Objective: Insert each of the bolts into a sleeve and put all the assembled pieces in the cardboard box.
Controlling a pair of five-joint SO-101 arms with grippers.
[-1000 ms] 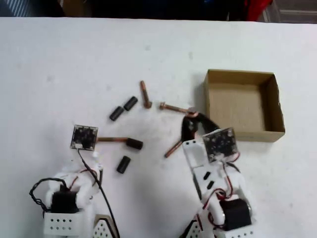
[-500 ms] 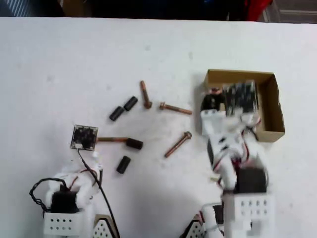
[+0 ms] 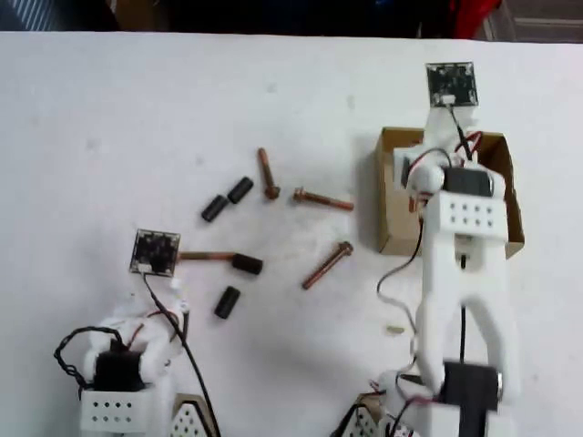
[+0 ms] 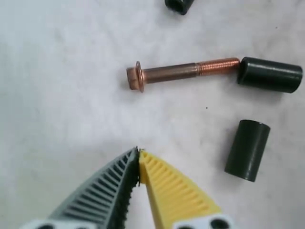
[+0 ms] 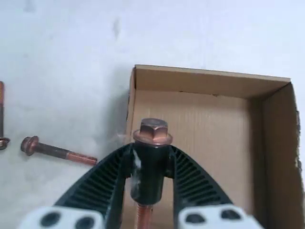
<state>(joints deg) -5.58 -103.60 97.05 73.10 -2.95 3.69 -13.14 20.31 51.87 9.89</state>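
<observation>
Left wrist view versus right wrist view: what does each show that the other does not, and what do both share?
Only the left wrist view: the shut grey-and-yellow left gripper, a copper bolt with its tip at a black cylindrical sleeve, and a loose black sleeve. Only the right wrist view: the black right gripper shut on a sleeved copper bolt, over the brown cardboard box, plus a loose copper bolt. Both: the white table.

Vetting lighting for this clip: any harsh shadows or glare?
High view: white table evenly lit, shadows faint. Left wrist view: copper flanged bolt and black cylindrical sleeve cast soft shadows, no glare. Right wrist view: brown cardboard box shaded on one side wall; slight sheen on the sleeved copper bolt in the right pincer.
</observation>
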